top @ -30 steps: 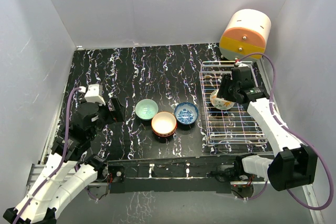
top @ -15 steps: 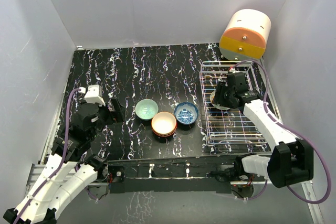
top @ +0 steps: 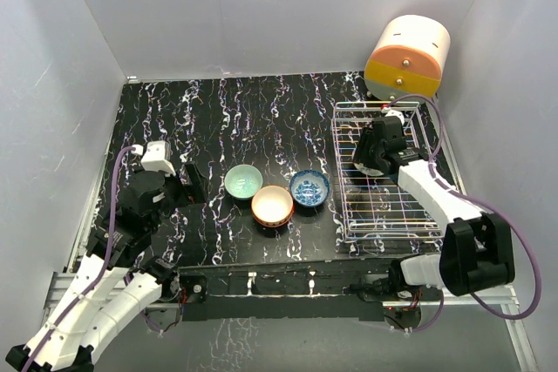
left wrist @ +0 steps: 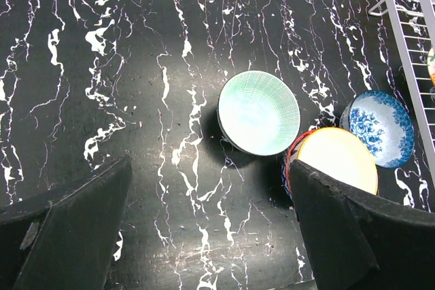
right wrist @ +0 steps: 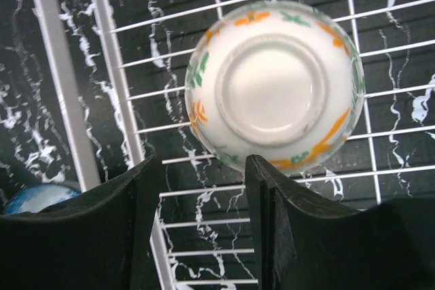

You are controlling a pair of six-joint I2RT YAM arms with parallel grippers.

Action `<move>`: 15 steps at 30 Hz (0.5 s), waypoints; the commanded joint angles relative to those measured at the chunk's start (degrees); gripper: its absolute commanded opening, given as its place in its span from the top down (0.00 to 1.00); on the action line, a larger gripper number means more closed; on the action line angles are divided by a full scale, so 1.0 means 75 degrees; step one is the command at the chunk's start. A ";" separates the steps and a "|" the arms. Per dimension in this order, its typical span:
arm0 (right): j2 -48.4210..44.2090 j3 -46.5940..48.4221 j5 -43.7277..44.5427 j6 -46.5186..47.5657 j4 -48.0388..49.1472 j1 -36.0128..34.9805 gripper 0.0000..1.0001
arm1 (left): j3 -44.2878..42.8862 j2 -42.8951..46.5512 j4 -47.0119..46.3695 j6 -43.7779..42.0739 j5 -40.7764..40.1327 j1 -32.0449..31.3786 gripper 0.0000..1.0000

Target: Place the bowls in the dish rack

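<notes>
The cream bowl with orange flowers lies foot-up on the wires of the dish rack, just past the tips of my right gripper. That gripper is open, with only rack wires between its fingers; its right fingertip overlaps the bowl's rim. In the top view the gripper hides part of this bowl. The mint green bowl, red-orange bowl and blue-and-white bowl stand upright on the table left of the rack. My left gripper is open, just left of the mint bowl.
A cream-and-orange drawer box stands behind the rack at the back right. White walls enclose the black marbled table. The rack's thick side rail runs beside my right gripper, and the blue bowl sits just outside it.
My right gripper has shifted a little left over the rack and the cream bowl, which now lies foot-up and is partly hidden in the top view. The left arm has not moved.
</notes>
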State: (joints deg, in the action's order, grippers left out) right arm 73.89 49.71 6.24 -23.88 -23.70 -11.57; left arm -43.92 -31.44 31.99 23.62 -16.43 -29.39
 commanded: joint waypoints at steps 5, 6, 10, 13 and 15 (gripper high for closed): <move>0.0606 0.0190 0.1670 0.0335 0.1140 0.0019 0.46 | -0.0020 0.0237 0.0215 -0.0032 -0.0171 -0.0030 0.03; 0.0678 0.0222 0.1735 0.0336 0.1188 0.0028 0.46 | -0.0029 0.0251 0.0231 -0.0032 -0.0179 -0.0031 0.03; 0.0901 0.0320 0.2090 0.0263 0.1488 0.0050 0.46 | -0.0057 0.0296 0.0290 -0.0038 -0.0166 -0.0031 0.03; 0.1081 0.0406 0.2540 0.0216 0.1698 0.0077 0.46 | -0.0071 0.0329 0.0301 -0.0038 -0.0176 -0.0030 0.03; 0.1211 0.0483 0.2869 0.0137 0.1761 0.0111 0.46 | -0.0061 0.0375 0.0300 -0.0032 -0.0172 -0.0025 0.03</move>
State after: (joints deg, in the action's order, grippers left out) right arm 81.80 49.93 20.45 -22.39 -16.03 -11.46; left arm -43.92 -29.58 33.54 23.62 -17.17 -29.39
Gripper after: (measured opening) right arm 0.546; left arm 0.970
